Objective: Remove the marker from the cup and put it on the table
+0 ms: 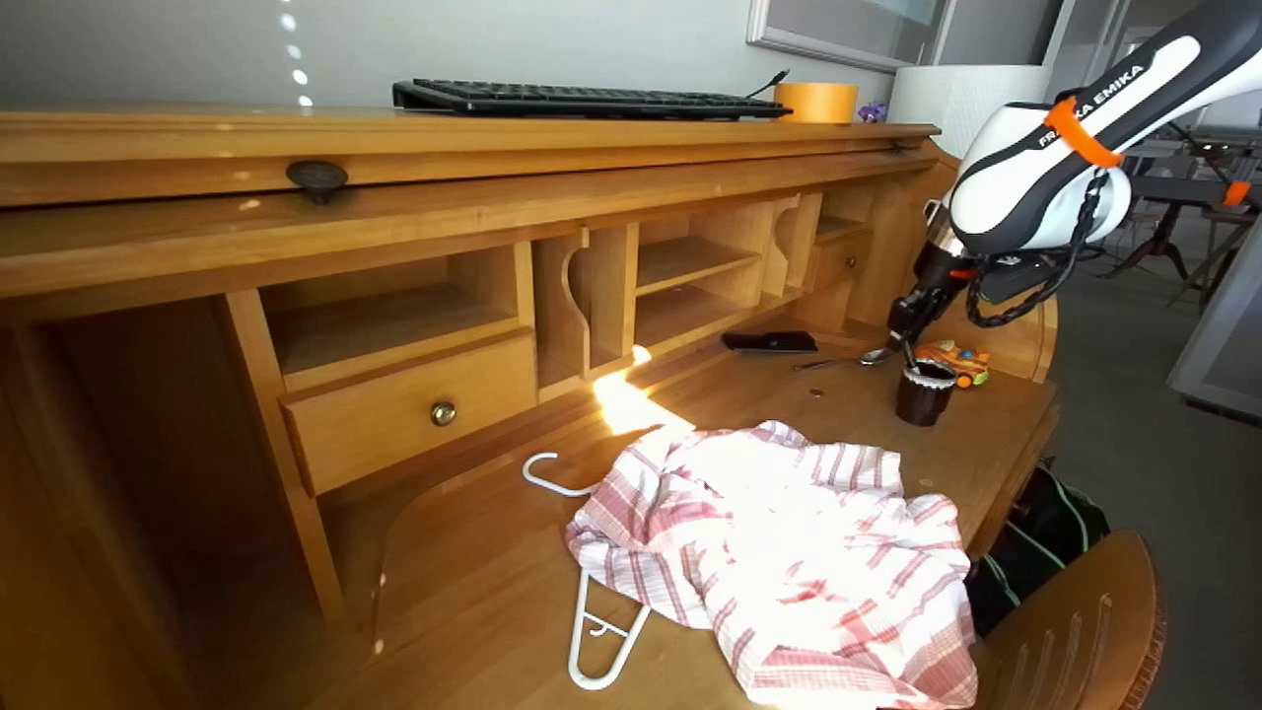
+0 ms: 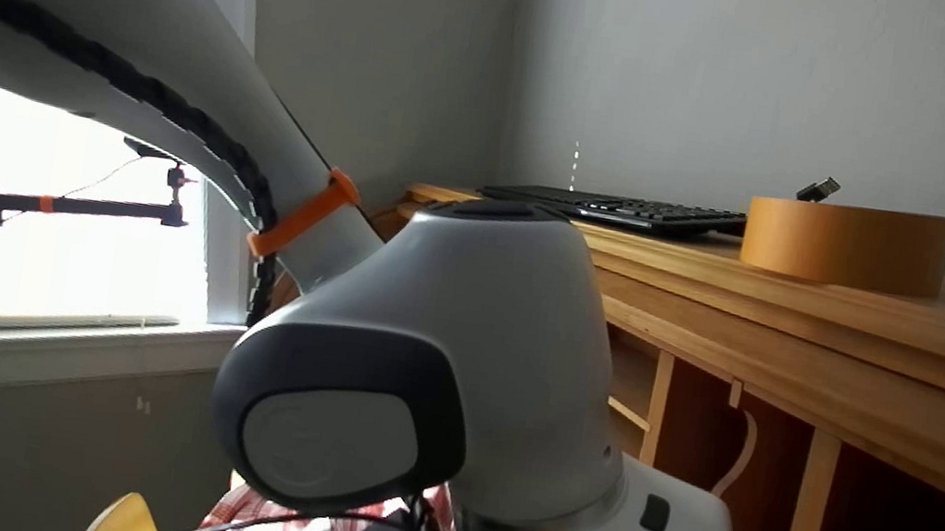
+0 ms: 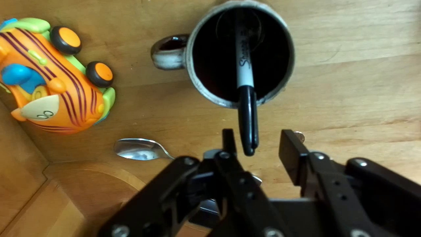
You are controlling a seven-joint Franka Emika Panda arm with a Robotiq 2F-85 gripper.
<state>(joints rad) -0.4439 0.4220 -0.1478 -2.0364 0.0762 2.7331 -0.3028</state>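
Note:
The dark cup [image 3: 276,75] with a lighter rim stands upright on the wooden desk, the table [image 3: 355,92]; in an exterior view the cup [image 1: 924,396] is near the desk's far right end. The marker [image 3: 245,65], grey with a black cap, leans in the cup, cap end up and out over the rim. My gripper [image 3: 259,141] is open above the cup in the wrist view. The cap end shows between its two fingertips, with a gap on either side. In an exterior view the gripper [image 1: 907,333] points down at the marker [image 1: 910,357]. The arm hides cup and marker in the remaining view.
An orange toy car [image 3: 62,79] sits beside the cup on its handle side. A spoon [image 3: 139,149] and a flat black object [image 1: 769,341] lie near it. A striped cloth [image 1: 789,562] on a white hanger [image 1: 592,680] covers the desk's front. Cubbyholes [image 1: 690,266] line the back.

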